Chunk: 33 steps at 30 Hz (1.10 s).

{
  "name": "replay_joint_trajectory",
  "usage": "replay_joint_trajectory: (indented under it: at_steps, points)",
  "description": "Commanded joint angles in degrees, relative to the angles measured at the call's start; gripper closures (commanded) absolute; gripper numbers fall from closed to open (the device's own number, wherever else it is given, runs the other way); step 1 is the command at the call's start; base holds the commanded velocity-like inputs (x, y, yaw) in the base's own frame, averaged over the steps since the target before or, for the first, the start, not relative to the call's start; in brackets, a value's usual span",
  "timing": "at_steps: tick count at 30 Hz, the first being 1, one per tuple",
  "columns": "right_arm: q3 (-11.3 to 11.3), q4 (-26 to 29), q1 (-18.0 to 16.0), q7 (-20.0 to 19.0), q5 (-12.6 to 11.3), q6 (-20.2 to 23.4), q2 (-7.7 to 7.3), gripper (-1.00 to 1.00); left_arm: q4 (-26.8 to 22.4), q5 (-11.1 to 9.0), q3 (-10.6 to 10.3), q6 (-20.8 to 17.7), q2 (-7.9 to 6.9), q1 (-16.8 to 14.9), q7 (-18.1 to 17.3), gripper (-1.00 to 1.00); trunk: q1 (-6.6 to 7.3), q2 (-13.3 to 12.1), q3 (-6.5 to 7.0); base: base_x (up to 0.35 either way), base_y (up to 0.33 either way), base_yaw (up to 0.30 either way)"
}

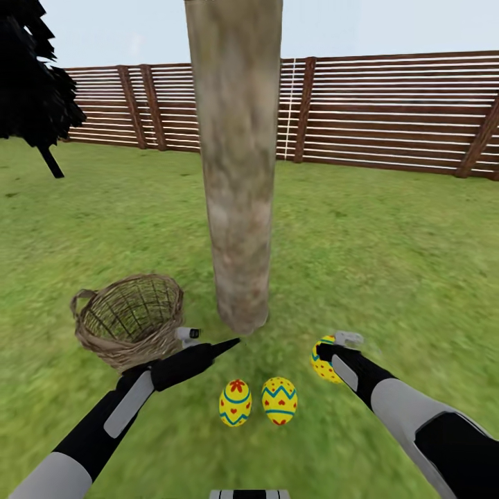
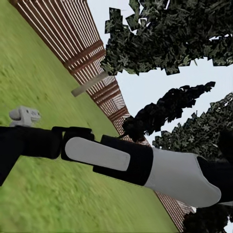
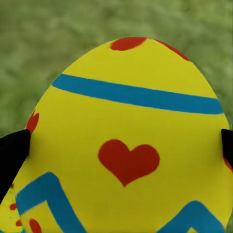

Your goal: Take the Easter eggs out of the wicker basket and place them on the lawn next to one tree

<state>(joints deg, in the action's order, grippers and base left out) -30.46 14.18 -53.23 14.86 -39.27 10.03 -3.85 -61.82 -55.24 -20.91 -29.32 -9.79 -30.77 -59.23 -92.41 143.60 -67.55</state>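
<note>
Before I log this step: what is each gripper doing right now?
Left gripper: holds nothing; open or shut cannot be told.
Right gripper: shut on the third Easter egg, fingers on both its sides.

three Easter eggs [image 1: 235, 402] [image 1: 279, 400] [image 1: 323, 360], one wicker basket [image 1: 130, 319], one pale tree trunk [image 1: 235, 166], one black tree [image 1: 31, 90]

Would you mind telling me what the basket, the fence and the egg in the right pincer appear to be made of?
The wicker basket looks like brown woven cane: open weave, matte, with a loop handle. The fence appears to be reddish-brown wooden slats on posts, with gaps between them. The held Easter egg is smooth, painted yellow with blue bands and a red heart; what lies underneath the paint is unclear.
</note>
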Motion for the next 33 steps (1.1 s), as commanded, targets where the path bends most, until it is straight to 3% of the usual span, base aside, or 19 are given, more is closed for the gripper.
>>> replay_joint_trajectory:
  at_steps: [1, 6, 13, 26, 27, 28, 31, 33]
  points:
    - [-0.48, 0.22, 0.03, 0.46, -0.28, 0.35, 0.0, 1.0, 0.03, -0.61, -0.18, -0.49, -0.05, -0.03, -0.05, -1.0, 0.01, 0.02, -0.02, 0.012, -0.007, 0.294]
    - [-0.46, 0.23, 0.74, 0.52, -0.13, 0.3, 0.3, 1.0, 0.1, -0.81, -0.18, 2.82, -0.1, 0.23, -0.35, -1.0, 0.01, 0.02, 0.07, 0.002, -0.001, 0.258]
    - [-0.39, 0.06, 0.94, 0.02, -0.28, 0.51, -0.18, 1.0, 1.78, -1.15, -0.18, 3.29, -0.05, 0.31, -0.45, -1.0, 0.01, 0.02, 0.08, 0.0, 0.0, 0.013]
    - [-0.32, -1.54, 0.96, 0.46, -0.59, 0.34, -0.02, 1.0, 1.79, -1.04, -0.79, 3.24, 0.04, 0.29, -0.41, -1.0, -0.33, 0.19, -2.8, 0.0, 0.0, 0.0]
    - [-0.51, -4.18, 1.02, 0.45, -0.24, 0.2, -0.12, 1.0, 1.81, -1.1, -2.51, 3.3, 0.22, 0.31, -0.37, -1.0, -0.35, 0.21, -3.02, 0.0, 0.0, 0.0]
    - [-0.6, -4.92, 1.02, 0.45, -0.19, -0.45, -0.17, 1.0, 2.35, -0.89, -2.89, 3.31, 1.63, 0.3, -0.36, -1.0, -0.38, 0.22, -3.25, 0.0, 0.0, 0.0]
    - [-0.58, -7.01, 0.86, 0.48, -0.03, -0.69, 0.16, 1.0, 5.15, -0.73, -3.01, 3.24, 3.19, 0.33, -0.36, -1.0, -0.45, 0.26, -3.91, 0.0, 0.0, 0.0]
    - [-0.57, -6.99, 0.72, 0.51, 0.47, -0.64, 0.16, 1.0, 5.2, -0.75, -3.02, 3.23, 3.25, 0.32, -0.36, -1.0, -0.51, 0.29, -4.35, 0.0, 0.0, 0.0]
